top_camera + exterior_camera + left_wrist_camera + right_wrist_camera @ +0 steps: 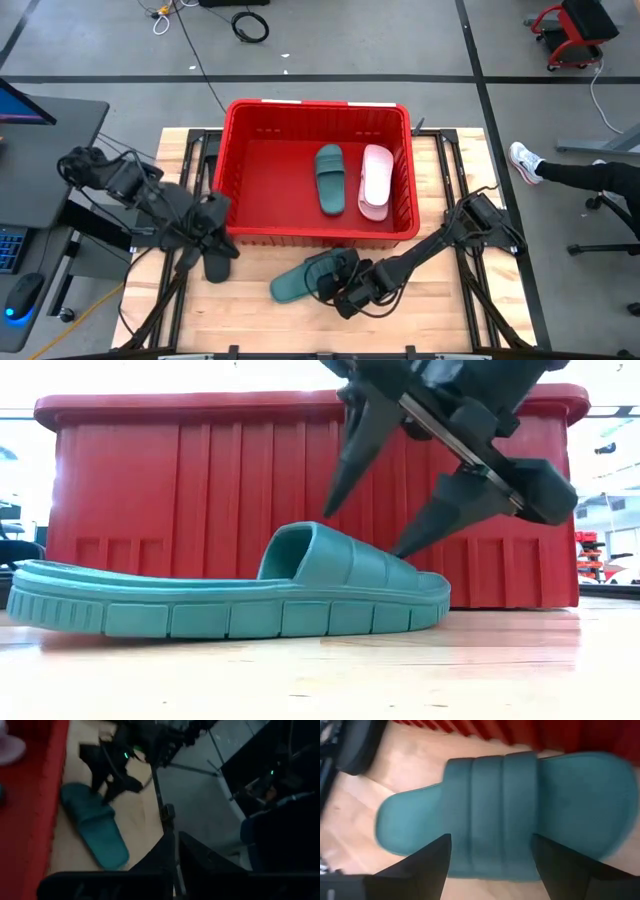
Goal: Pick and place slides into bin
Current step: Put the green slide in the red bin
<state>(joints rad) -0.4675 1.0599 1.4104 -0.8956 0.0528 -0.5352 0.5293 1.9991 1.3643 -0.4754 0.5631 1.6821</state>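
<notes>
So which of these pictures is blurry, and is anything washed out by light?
Left wrist view: dim and smeared, the teal slide soft-edged. Right wrist view: that slide fills the frame, blurred, between the right gripper's open fingers. Low view: sharp, but the room behind the red bin is washed out. High view: evenly lit.

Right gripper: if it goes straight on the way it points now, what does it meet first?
Most likely the teal slide on the table: the open right gripper points down at its strap, one finger on each side. How near it is remains unclear.
</notes>
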